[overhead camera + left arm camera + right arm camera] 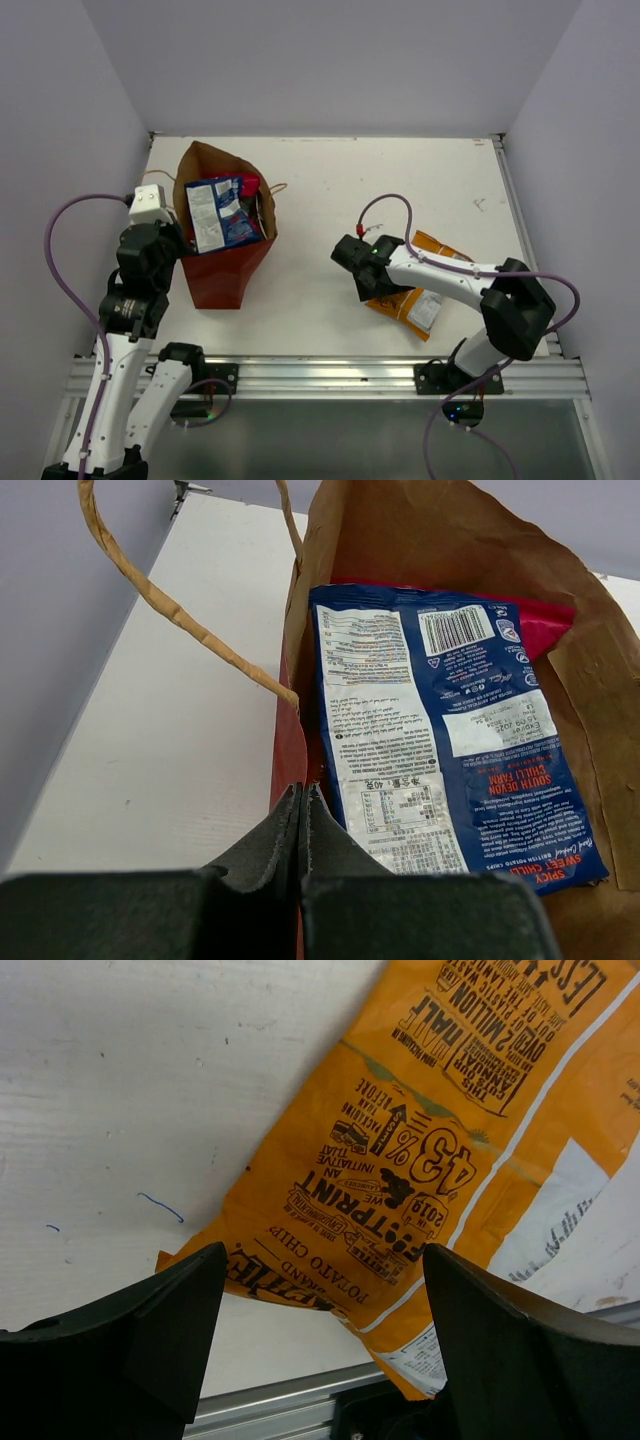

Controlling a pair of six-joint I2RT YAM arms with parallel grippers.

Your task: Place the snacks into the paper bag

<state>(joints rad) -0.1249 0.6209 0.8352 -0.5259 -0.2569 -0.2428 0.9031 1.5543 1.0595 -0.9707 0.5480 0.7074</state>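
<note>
**Right tool over the orange packet, left tool on the bag rim**

Right tool (325,1251): fingers spread wide, nothing between them yet, hovering over the low end of the orange-yellow packet (420,1140). The packet lies flat on the counter (330,180) at about 4 o'clock in the top view.

Left tool (302,795): fingers pressed together, apparently pinching the near rim of the paper bag (225,275). The bag sits at 9 o'clock, mouth facing up.

Handling, my read: foil is light, crinkly and slick, and the chips inside crush easily. Pinch a sealed end seam or corner, not the puffy middle.

Count: one bag and three packets visible. The blue-and-white packet (440,740) and pink-magenta packet (545,625) are in the bag, the orange one outside. Can't tell if more sit deeper in the bag.
</note>
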